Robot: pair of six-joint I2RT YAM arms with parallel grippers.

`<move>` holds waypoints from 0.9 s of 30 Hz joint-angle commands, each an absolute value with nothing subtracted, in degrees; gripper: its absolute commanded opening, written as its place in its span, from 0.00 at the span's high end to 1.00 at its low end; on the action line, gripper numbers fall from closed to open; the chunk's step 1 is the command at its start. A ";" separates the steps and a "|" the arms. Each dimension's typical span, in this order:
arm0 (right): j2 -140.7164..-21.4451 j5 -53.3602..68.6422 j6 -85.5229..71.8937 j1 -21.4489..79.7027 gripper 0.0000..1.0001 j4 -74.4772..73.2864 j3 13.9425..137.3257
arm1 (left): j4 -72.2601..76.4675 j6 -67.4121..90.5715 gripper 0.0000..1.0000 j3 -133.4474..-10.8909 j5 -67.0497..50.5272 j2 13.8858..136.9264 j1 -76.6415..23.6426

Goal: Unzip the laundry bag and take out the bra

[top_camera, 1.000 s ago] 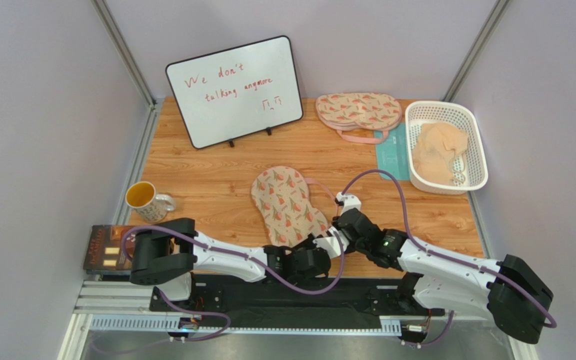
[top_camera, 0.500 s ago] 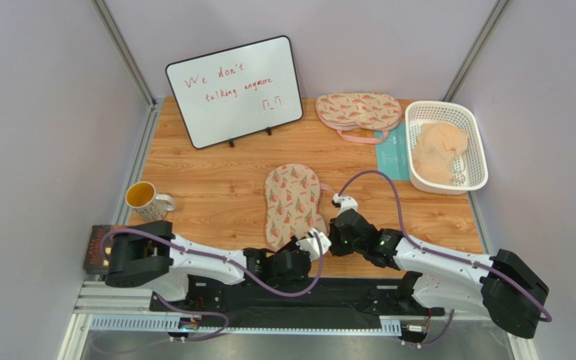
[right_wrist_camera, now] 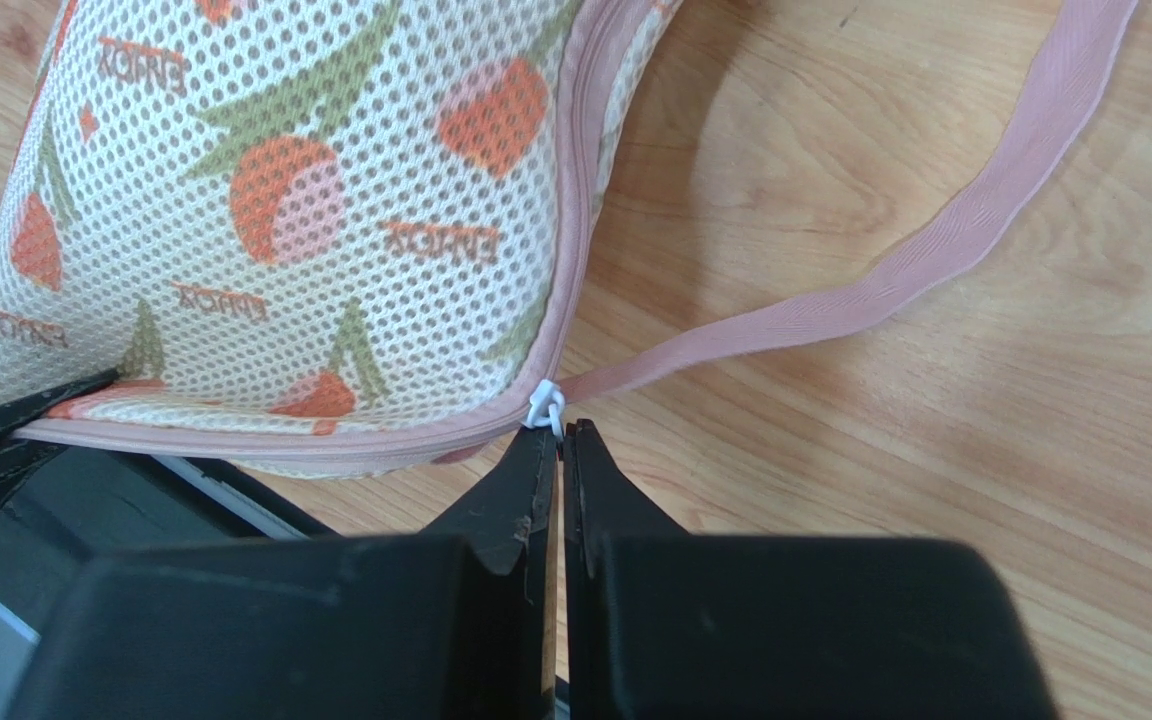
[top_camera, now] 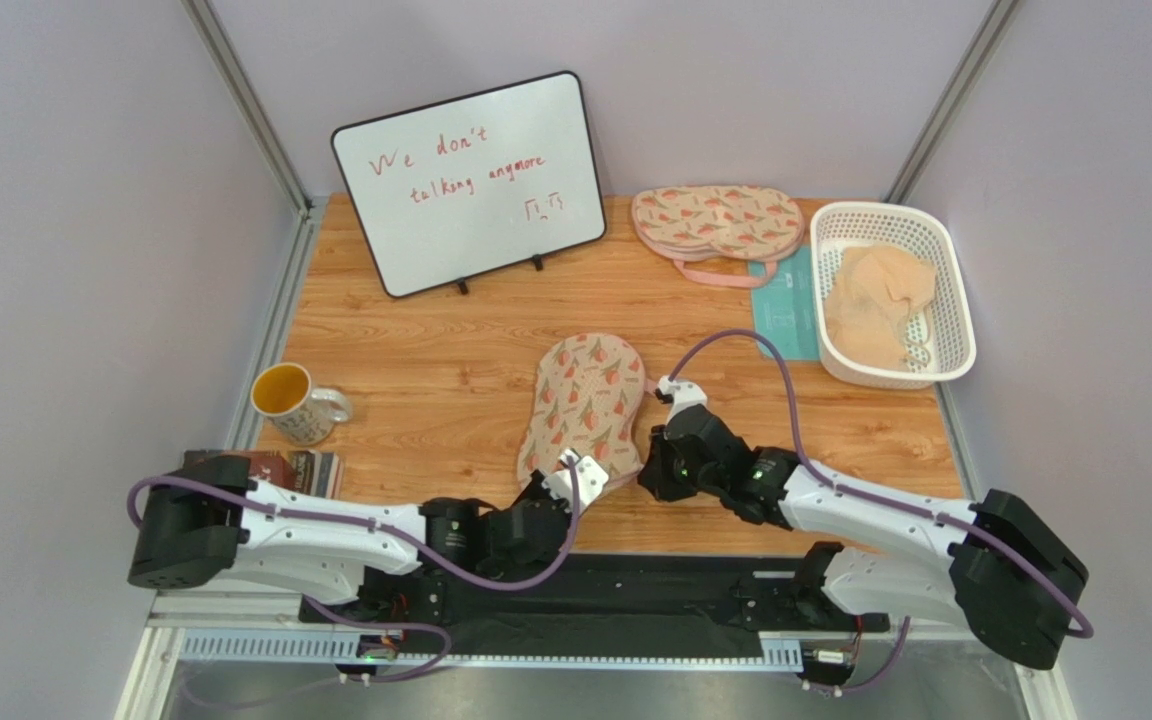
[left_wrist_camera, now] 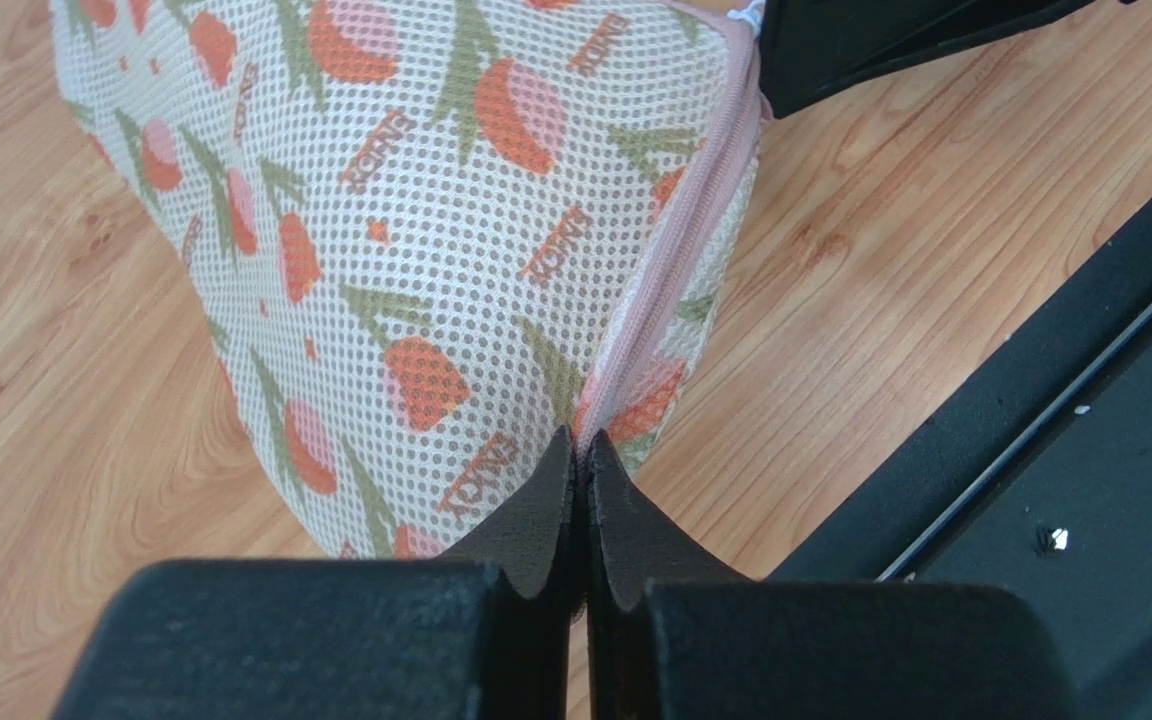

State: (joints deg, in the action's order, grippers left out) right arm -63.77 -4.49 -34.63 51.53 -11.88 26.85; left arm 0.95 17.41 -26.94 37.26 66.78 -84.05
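- I am seeing the laundry bag (top_camera: 585, 405) lying flat near the middle of the table (top_camera: 432, 360), its narrow end pointing toward the arm bases.
- My left claw (left_wrist_camera: 584, 458) is pinching closed on the near end of the laundry bag, right where the pink edge trim (left_wrist_camera: 672, 255) is running down into the fingertips.
- My right claw (right_wrist_camera: 560, 443) is closing its tips on the small white zipper pull (right_wrist_camera: 545, 405) at the bag's right edge, just beside where the pink loop strap (right_wrist_camera: 898, 270) is trailing off across the wood.
- The two claws are sitting near each other at the bag's near end.
- Farther back, a whiteboard (top_camera: 470, 183) is standing on the table, a second printed pouch (top_camera: 717, 222) is lying beside it, and a white basket (top_camera: 958, 323) is holding a peach fabric heap (top_camera: 875, 308).
- A mug (top_camera: 289, 398) is standing at the left edge.
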 commanded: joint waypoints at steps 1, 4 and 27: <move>-65.04 -8.97 -32.52 49.57 1.00 -13.36 28.47 | -7.99 19.60 1.00 -24.44 39.99 62.68 -84.38; -65.57 -8.09 -32.52 49.57 1.00 -12.66 28.48 | -10.19 20.56 1.00 -23.99 40.60 61.27 -84.38; -66.36 -3.25 -34.45 50.89 1.00 -8.35 25.49 | -0.35 10.55 0.32 -41.91 34.37 78.99 -84.38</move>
State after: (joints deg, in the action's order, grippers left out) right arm -66.39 -3.07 -34.24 50.57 -10.44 25.58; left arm -3.11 13.96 -37.17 36.12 73.67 -84.14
